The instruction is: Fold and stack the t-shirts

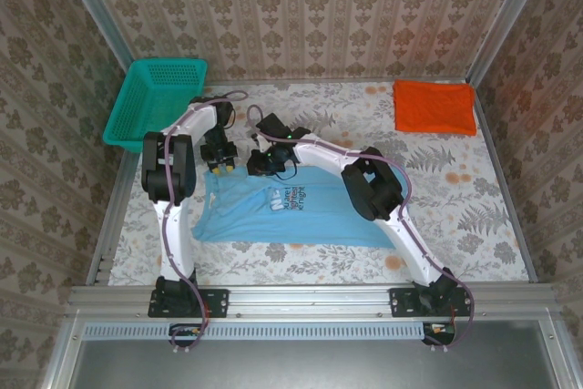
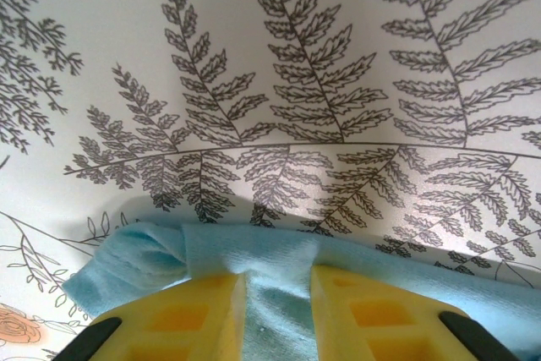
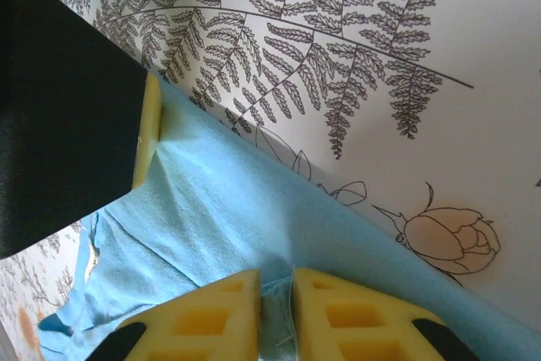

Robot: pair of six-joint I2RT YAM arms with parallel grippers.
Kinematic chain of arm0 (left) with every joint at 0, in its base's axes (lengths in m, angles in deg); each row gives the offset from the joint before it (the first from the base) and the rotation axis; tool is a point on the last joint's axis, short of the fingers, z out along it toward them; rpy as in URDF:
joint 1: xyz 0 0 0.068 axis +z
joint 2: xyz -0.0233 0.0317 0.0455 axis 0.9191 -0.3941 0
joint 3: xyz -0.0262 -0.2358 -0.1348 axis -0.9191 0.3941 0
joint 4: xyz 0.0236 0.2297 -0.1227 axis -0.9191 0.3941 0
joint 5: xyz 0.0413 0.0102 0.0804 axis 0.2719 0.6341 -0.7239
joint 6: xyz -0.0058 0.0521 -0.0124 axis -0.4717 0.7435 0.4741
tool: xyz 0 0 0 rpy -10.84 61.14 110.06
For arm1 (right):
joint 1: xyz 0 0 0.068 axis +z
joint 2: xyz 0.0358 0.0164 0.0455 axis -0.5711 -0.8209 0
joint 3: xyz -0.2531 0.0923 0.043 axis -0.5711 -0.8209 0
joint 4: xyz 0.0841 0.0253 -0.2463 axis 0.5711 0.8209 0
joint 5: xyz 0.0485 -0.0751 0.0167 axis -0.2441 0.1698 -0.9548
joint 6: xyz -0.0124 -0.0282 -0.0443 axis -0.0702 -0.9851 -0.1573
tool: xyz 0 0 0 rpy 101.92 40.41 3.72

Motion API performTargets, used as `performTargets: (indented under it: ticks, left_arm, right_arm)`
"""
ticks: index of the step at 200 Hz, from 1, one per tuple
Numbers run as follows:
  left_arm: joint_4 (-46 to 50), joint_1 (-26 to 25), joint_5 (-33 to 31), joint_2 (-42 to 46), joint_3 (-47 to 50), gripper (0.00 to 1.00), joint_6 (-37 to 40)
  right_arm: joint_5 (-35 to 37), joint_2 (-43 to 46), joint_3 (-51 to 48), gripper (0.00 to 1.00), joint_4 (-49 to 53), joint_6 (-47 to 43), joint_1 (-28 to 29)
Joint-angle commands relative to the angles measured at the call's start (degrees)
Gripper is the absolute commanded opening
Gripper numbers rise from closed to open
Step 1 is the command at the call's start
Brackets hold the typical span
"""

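- Top external view: nearest us, the light blue t-shirt [image 1: 301, 211] lies spread flat on the fern-print table [image 1: 474, 225], with its white print facing up
- Along the shirt's far edge we see the left gripper [image 1: 219, 163] and the right gripper [image 1: 266, 167] lowered onto the cloth, near each other
- In the left wrist view, the left gripper's yellow fingers [image 2: 186, 319] stand close together, and the blue cloth lies loose beneath the gap between them
- In the right wrist view, the right gripper's fingers [image 3: 211, 319] are just as narrow, with blue cloth caught in the slit between them
- Farther back we find a teal mesh basket [image 1: 123, 120] at the table's far left corner
- Farthest off, the orange t-shirt [image 1: 434, 107] lies folded flat in the far right corner, well apart from the blue one
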Motion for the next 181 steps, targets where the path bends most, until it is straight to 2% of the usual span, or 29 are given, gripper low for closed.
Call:
performTargets:
  ticks: [1,42,71,135,181]
  left_arm:
    - [1.2,0.5,-0.1,-2.1,0.4,0.27,-0.8]
    - [1.0,0.5,-0.7,-2.1,0.3,0.26,-1.3]
    - [0.7,0.6,-0.7,-2.2,0.4,0.26,-1.7]
    - [0.0,0.7,-0.7,-2.9,-0.6,0.26,-2.2]
    - [-0.3,1.1,-0.4,-3.4,-0.8,0.26,-2.2]
  right_arm:
    - [1.5,-0.2,1.5,0.16,2.9,-2.1,0.5]
    - [1.7,1.8,0.8,0.06,3.3,-5.0,0.8]
    - [0.6,5.5,-3.8,0.01,0.7,-7.6,0.8]
    - [-4.1,12.7,-16.3,0.02,-7.5,-10.3,1.3]
    - [-6.2,15.0,-21.2,0.03,-7.3,-14.5,2.3]
